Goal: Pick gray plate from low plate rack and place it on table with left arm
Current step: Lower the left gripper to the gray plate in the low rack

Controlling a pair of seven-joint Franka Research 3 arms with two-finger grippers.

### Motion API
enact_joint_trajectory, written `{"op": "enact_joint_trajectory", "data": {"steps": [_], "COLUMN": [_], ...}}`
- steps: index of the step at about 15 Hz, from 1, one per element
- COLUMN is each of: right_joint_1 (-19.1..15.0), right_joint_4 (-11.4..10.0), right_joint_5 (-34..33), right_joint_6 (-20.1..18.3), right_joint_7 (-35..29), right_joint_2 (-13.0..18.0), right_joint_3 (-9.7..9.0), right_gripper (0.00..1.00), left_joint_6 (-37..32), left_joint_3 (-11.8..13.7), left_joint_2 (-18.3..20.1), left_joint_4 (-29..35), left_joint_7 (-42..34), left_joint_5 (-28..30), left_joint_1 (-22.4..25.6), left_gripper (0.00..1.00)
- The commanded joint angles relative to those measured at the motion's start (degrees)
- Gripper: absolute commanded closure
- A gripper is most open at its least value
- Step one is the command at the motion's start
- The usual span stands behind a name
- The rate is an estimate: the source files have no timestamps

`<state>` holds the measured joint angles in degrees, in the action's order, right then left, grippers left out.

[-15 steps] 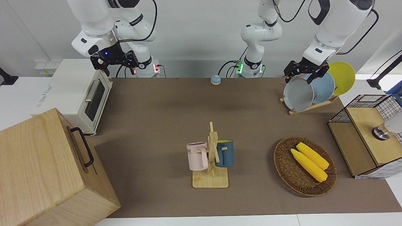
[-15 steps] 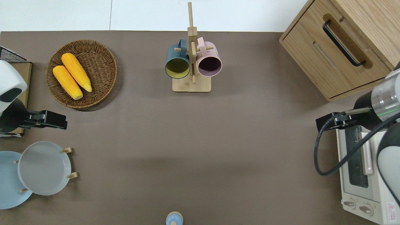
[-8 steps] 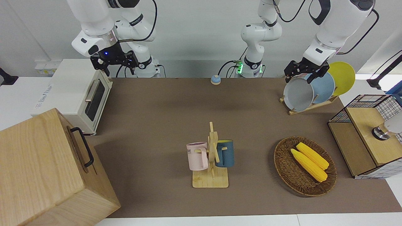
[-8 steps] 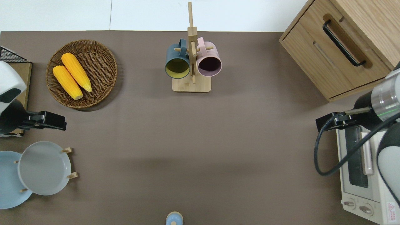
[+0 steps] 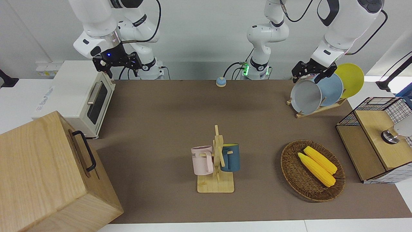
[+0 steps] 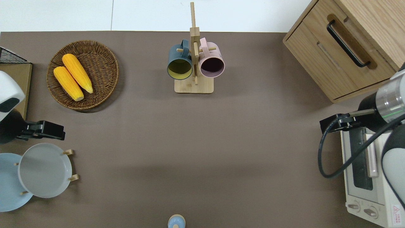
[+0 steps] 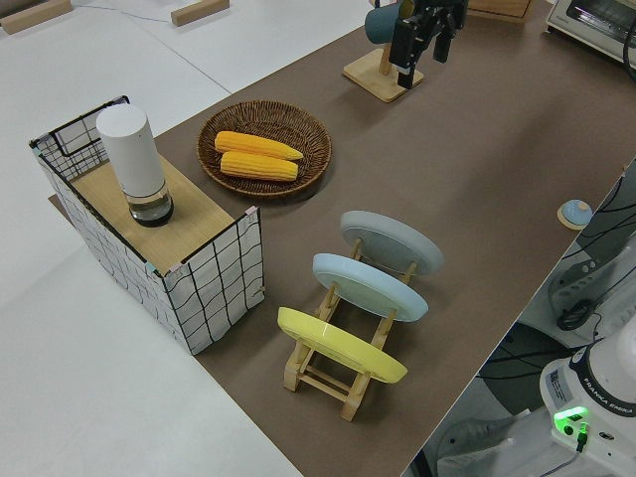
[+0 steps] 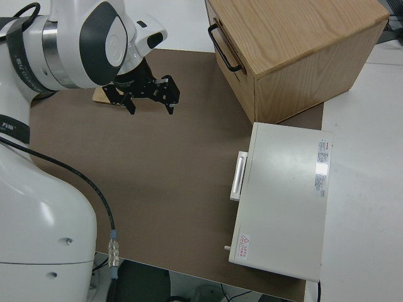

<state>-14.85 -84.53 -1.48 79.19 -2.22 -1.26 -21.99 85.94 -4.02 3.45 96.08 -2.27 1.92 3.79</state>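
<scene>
meanwhile round gray plate slanted in wooden low plate rack; left gripper jaws spread.

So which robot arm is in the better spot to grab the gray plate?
The left arm. Its end effector hangs up in the air close to the gray plate in the low plate rack. The right arm is parked at the opposite end of the table.

Plates in rack; basket farther from robots; mug stand mid-table
</scene>
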Motion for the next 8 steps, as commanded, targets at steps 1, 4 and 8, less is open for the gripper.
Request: {"op": "enact_joint_trajectory", "data": {"steps": [1,4,8], "right_joint_1": [-1.32,-1.32,-1.32], "right_joint_4": [0.41,0.41,0.41], "right_joint_5": [-0.37,-0.37,-0.37], "right_joint_6": [-0.62,-0.70,-0.62], "right_joint_7": [-0.68,-0.68,-0.68], "right_joint_2": [0.12,0.12,0.12], "right_joint_3": [-1.21,-1.21,-1.21], "right_gripper": [0.017,0.017,0.017], "left_joint_6": [3.97,6.96,7.49], "left_joint_3": [-0.02,-0.02,0.24], "left_joint_2": [9.54,14.03,14.48], "left_joint_4": [11.65,17.89,19.40], "left_joint_7": [0.16,0.08,0.08], "left_joint_5": [-0.60,-0.60,-0.60], "left_joint_1": [-0.01,-0.10,0.08], "left_gripper": [0.00,0.00,0.00]}}
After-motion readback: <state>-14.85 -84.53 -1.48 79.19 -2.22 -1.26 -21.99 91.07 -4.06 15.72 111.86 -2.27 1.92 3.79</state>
